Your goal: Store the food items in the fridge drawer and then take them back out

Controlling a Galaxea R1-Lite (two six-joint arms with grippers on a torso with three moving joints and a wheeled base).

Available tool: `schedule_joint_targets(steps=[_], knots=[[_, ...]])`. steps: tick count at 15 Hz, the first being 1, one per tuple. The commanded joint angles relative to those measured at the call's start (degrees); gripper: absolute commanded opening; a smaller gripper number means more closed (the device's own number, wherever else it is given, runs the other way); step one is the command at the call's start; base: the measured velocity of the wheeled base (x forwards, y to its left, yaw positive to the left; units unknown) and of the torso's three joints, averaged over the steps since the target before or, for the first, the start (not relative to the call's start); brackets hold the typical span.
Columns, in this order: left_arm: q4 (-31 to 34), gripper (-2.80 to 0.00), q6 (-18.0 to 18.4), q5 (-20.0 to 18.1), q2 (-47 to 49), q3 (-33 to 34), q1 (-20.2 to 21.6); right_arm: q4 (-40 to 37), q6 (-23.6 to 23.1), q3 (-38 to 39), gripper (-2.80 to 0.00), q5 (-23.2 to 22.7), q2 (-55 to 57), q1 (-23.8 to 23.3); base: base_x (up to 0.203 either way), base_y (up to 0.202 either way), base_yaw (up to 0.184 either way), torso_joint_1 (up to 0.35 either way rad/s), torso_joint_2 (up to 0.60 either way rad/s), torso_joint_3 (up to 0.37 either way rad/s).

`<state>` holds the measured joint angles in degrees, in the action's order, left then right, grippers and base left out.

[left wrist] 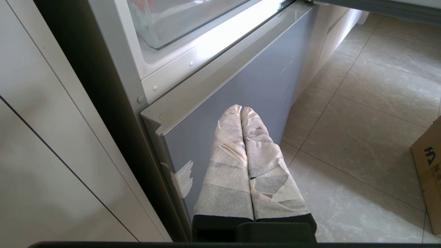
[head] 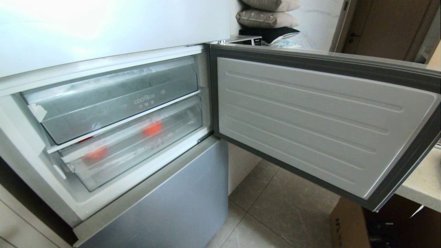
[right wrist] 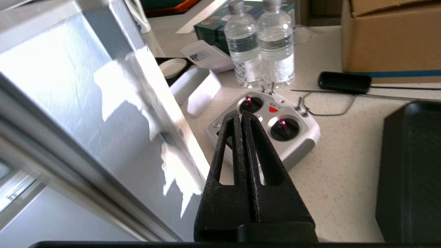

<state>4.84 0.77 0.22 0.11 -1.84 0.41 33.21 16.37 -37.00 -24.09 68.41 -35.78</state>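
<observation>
Fridge drawer (head: 137, 151), pushed in below the coolBox bin (head: 113, 103), long axis running 8 to 2 o'clock; two food items (head: 152, 128) inside. Right gripper (right wrist: 241, 119), jaws pressed together, empty — beside the open door (head: 310, 117). Left gripper (left wrist: 241, 112) likewise closed. Risk: swinging in, the arm clips the door.

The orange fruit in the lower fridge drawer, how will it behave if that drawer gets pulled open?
The orange fruit looks rounded, so it may well roll when the fridge drawer slides. Nothing visibly blocks it; the red piece lies well apart. The drawer's frosted plastic blurs both, so firmness and weight are only guesses.
</observation>
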Motion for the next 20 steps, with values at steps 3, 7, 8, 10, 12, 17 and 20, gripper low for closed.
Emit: schedule_joint_targets(steps=[3, 7, 8, 10, 12, 17, 20], knots=[[-0.01, -2.80, 0.02, 0.04, -0.02, 0.00, 0.02, 0.36, 0.16, -2.29, -2.80, -1.71, 3.92, 0.01, 0.000, 0.000, 0.000, 0.000, 0.00, 0.000], [-0.01, -2.80, 0.02, 0.04, -0.02, 0.00, 0.02, 0.20, 0.24, -2.29, -2.80, -6.40, 4.78, 0.01, 0.000, 0.000, 0.000, 0.000, 0.00, 0.000], [0.08, -2.80, 0.02, 0.04, -0.02, 0.00, 0.02, 0.20, 0.65, -2.21, -2.80, -7.32, 4.81, 0.01, 0.000, 0.000, 0.000, 0.000, 0.00, 0.000], [0.08, -2.80, 0.02, 0.04, -0.02, 0.00, 0.02, 0.35, 1.73, -2.11, -2.80, -8.76, 4.71, 0.01, 0.000, 0.000, 0.000, 0.000, 0.00, 0.000], [0.08, -2.80, 0.02, 0.04, -0.02, 0.00, 0.02, 0.37, 1.75, -1.77, -2.80, -9.04, 4.37, 0.01, 0.000, 0.000, 0.000, 0.000, 0.00, 0.000], [-0.01, -2.80, 0.02, 0.04, -0.02, 0.00, 0.02, 0.37, 2.35, 1.73, -2.80, -12.07, 1.40, -0.02, 0.000, 0.000, 0.000, 0.000, 0.00, 0.000], [0.00, -2.80, 0.02, 0.04, -0.02, 0.00, 0.02, 0.76, 2.05, 3.34, -2.80, -11.45, -0.37, -0.08, 0.000, 0.000, 0.000, 0.000, 0.00, 0.000]])
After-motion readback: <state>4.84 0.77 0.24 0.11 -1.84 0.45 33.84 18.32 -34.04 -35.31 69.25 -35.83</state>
